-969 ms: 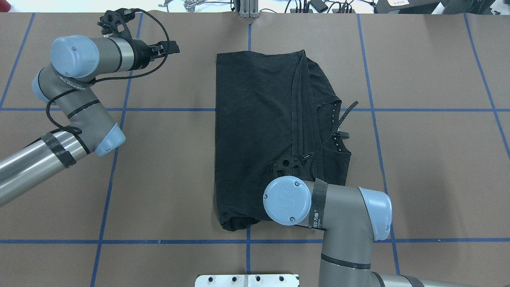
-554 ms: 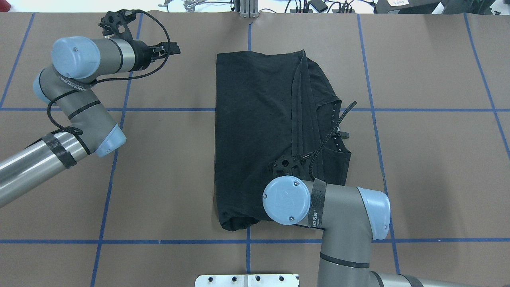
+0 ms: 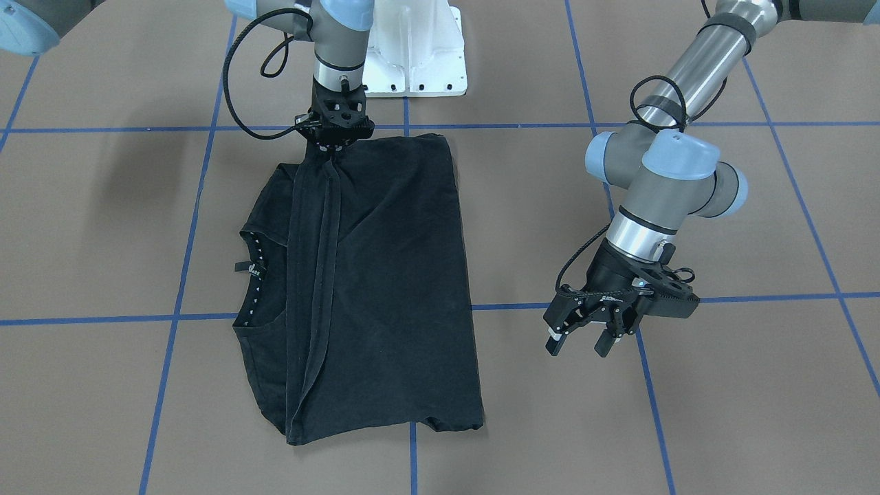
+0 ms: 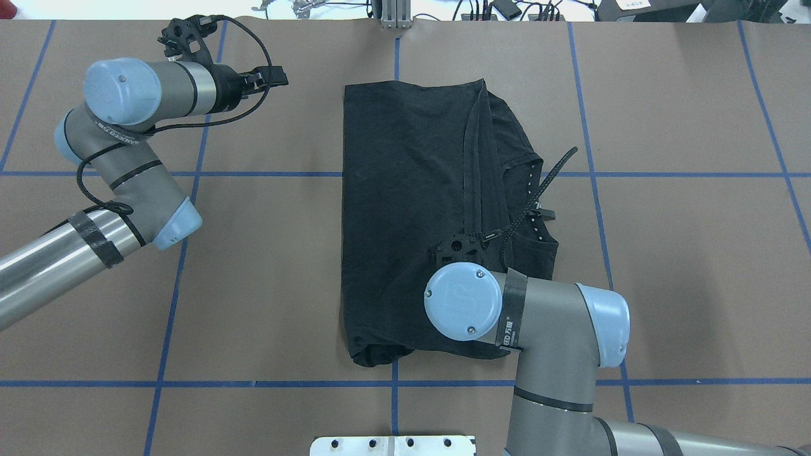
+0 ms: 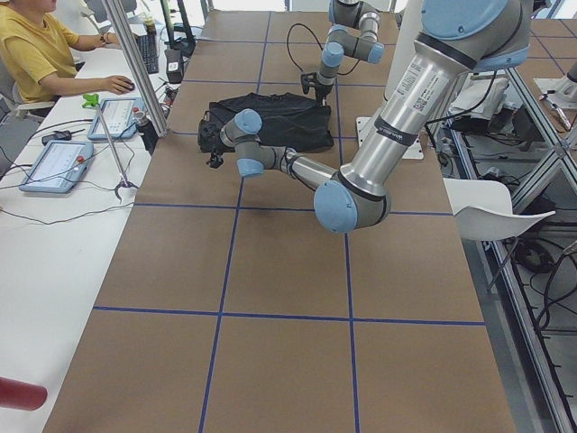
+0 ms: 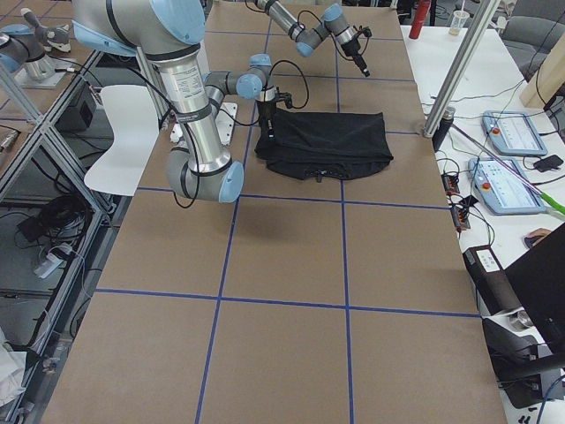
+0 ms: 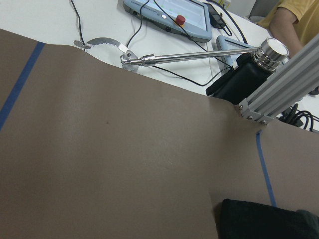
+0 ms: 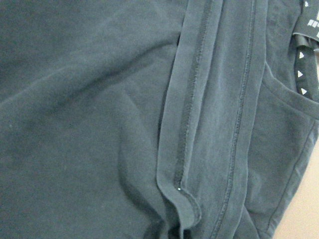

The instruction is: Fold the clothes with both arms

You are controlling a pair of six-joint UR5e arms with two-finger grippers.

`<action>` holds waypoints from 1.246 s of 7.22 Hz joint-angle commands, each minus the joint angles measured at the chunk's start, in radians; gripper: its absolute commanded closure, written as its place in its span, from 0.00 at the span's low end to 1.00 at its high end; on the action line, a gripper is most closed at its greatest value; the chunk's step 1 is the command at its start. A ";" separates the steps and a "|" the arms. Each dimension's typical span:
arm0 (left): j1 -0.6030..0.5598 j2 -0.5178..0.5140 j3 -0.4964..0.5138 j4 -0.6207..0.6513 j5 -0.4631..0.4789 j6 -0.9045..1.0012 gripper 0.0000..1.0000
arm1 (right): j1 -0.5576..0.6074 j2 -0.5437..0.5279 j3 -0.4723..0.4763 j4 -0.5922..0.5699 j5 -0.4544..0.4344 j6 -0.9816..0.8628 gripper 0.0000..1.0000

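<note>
The black T-shirt lies folded lengthwise in the table's middle, also seen in the overhead view. Its collar with a label faces the robot's right; the logo is hidden. My right gripper stands straight down at the shirt's edge nearest the base, shut on a bunched fold of fabric that converges into it. The right wrist view shows only close fabric and hems. My left gripper is open and empty, hovering off the shirt's far left corner, apart from it, as the overhead view shows.
The white bolted base stands just behind the right gripper. An aluminium post and operator consoles line the far table edge. A seated person is beyond that edge. Blue tape lines cross the brown table.
My right arm has shifted slightly forward and to the right over the shirt, its cable swinging with it. The left arm has barely moved.
</note>
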 commanded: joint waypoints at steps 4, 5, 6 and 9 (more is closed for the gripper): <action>0.006 -0.010 0.000 0.000 0.003 -0.028 0.01 | -0.054 -0.254 0.142 0.025 -0.003 0.250 1.00; 0.006 -0.010 0.000 0.000 0.003 -0.028 0.01 | -0.065 -0.251 0.142 0.027 -0.005 0.258 0.88; 0.006 -0.010 0.000 0.000 0.003 -0.028 0.01 | -0.053 -0.248 0.142 0.027 -0.005 0.261 0.51; 0.006 -0.010 0.000 0.000 0.001 -0.028 0.01 | -0.006 -0.262 0.154 0.031 0.009 0.258 0.00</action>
